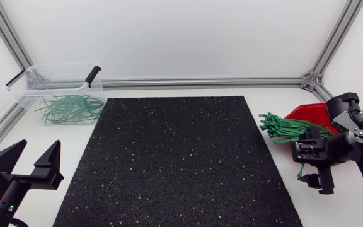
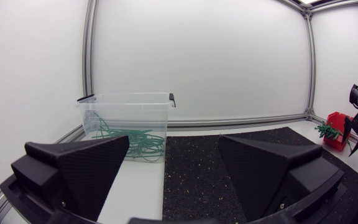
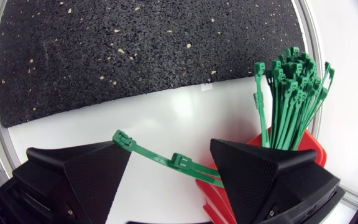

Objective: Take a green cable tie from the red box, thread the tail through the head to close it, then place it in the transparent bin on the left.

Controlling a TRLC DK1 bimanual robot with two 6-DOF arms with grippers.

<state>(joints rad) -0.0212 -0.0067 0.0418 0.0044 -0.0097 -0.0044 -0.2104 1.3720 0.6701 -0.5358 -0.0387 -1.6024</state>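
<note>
Nearest to you, the right tool [image 3: 169,152] hangs over the white surface [image 3: 166,112] just beside the red box [image 1: 311,113], its fingers wide apart and clamped on nothing. A green strand [image 3: 151,155] runs across the gap between them, from the box side out toward the other finger. You can count two heads on it, so it is probably two ties lying in line, not one. That is the main risk: if you close here, you may lift both, or pinch only one end and have it swing free. The strand reaches back toward the box, so a pull could also drag out some of the bundle [image 3: 291,93], which sticks up out of the box. That bundle holds too many ties to count.

The one black mat [image 1: 181,157] lies beyond, between the two arms. Across it, the left tool [image 2: 174,140] waits with its fingers apart and nothing between them. Farthest away stands the single transparent bin [image 1: 27,88], with a tangle of closed green loops [image 1: 68,108] inside, too snarled to number. That makes two tools, one box and one bin.
</note>
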